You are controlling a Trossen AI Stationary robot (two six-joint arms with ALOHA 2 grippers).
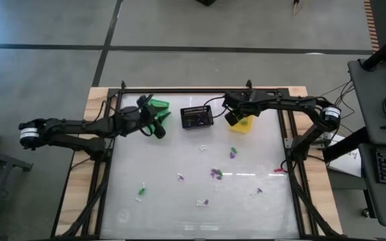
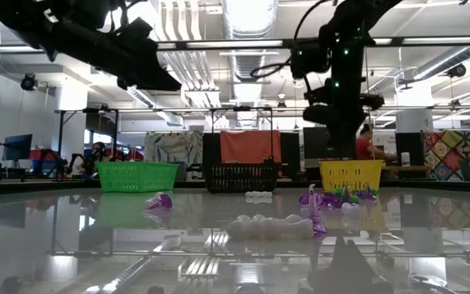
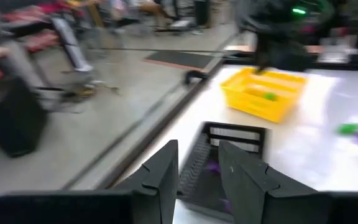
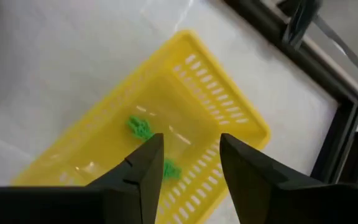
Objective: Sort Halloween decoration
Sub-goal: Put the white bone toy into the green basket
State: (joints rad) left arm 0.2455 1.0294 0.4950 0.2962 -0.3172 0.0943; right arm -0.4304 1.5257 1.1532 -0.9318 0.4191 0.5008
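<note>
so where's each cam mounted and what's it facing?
High: overhead, straight down on table; both arms show.
Low: table height, looking across at green basket, black basket, yellow basket.
Left wrist: past left end effector at black basket.
Right wrist: right end effector open above yellow basket.
Shared: yellow basket in all.

High view: overhead, straight down on whole table (image 1: 260,154). Low view: tabletop height, level, facing room. Right wrist view: close above yellow basket (image 4: 185,118), just beneath its fingers. Left wrist view: forward past fingers; shares that basket with all views.
</note>
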